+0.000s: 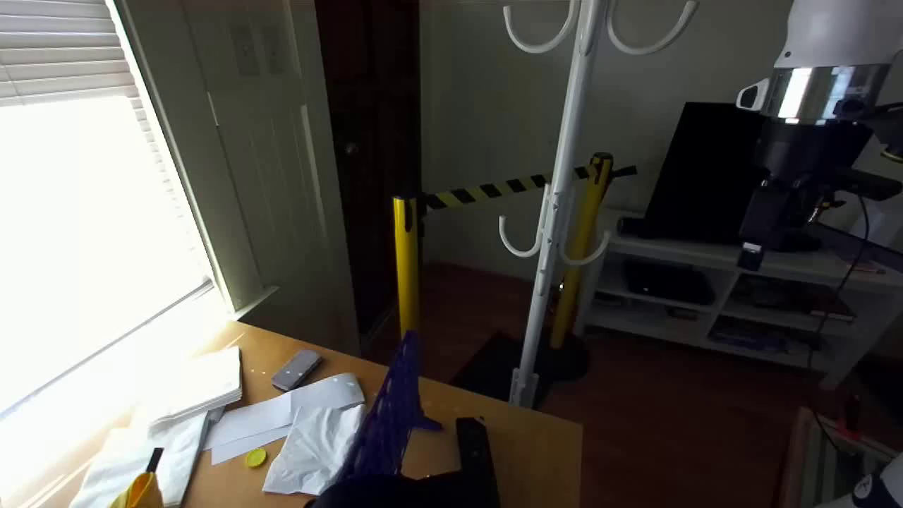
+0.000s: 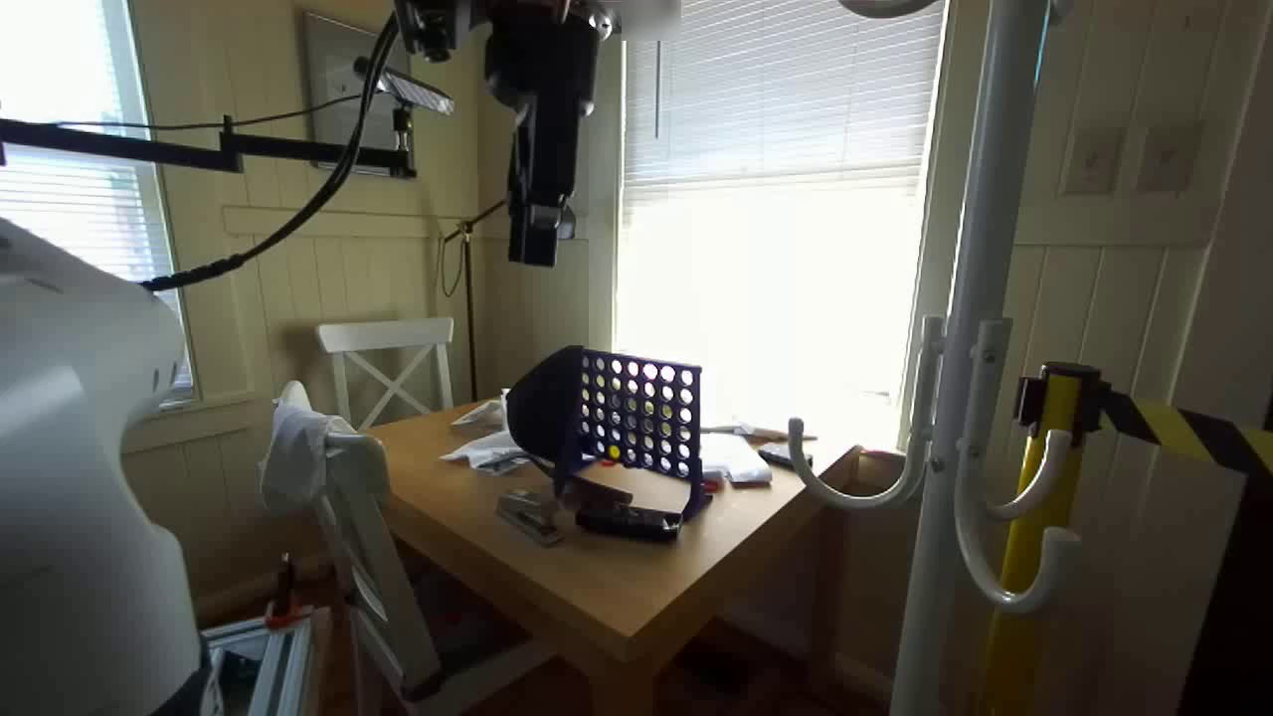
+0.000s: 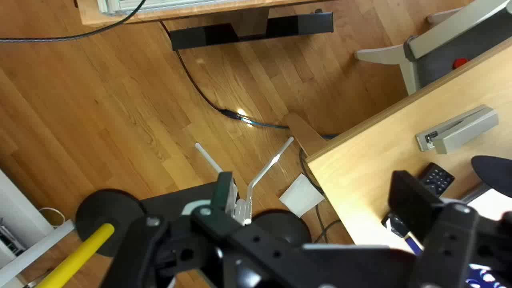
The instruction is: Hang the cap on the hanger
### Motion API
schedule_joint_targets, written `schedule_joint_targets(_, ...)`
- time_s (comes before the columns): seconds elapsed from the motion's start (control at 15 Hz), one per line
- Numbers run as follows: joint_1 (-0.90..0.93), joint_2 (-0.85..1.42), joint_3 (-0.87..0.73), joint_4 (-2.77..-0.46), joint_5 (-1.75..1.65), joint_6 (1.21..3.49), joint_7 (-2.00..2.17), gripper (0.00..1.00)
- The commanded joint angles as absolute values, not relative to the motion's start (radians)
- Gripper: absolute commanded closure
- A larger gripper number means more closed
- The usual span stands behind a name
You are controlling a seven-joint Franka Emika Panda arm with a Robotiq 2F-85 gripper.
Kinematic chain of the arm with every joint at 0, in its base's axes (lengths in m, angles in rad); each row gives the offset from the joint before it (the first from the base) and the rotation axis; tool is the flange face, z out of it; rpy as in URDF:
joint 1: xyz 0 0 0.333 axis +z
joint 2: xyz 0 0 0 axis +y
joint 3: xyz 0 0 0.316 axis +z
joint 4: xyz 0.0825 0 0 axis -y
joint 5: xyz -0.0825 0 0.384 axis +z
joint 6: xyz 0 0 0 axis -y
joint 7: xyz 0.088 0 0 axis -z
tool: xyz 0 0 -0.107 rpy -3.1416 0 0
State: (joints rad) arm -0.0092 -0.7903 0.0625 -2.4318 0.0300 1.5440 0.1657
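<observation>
The black cap (image 2: 543,406) leans against the blue-purple grid board (image 2: 641,413) on the table. In an exterior view only a dark part of the cap (image 1: 395,492) shows at the bottom edge. In the wrist view a dark rounded edge (image 3: 494,172) at the right may be the cap. The white hanger (image 1: 564,155) stands beyond the table's edge with several curved hooks; it also shows in an exterior view (image 2: 960,398) and in the wrist view (image 3: 262,176). My gripper (image 3: 318,194) is open and empty, high above the table (image 2: 537,244), apart from cap and hanger.
On the table lie a stapler (image 2: 532,512), a black remote (image 2: 629,523) and white papers (image 1: 317,444). A white chair (image 2: 373,537) stands at the table's side. Yellow posts (image 1: 406,261) with striped tape (image 1: 494,189) stand behind the hanger. A white shelf (image 1: 705,282) is against the wall.
</observation>
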Motion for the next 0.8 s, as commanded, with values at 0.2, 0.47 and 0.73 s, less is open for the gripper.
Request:
schedule_joint_targets(0.2,-0.012,-0.789,0.064,-2.429,0.031,1.542,0.164,0.0)
schedule_joint_targets(0.47,0.011,-0.8,0.055,-2.449,0.025,1.623,0.103,0.0)
schedule_joint_targets(0.73,0.051,-0.655,0.069,-2.437,0.016,1.95,-0.004,0.0)
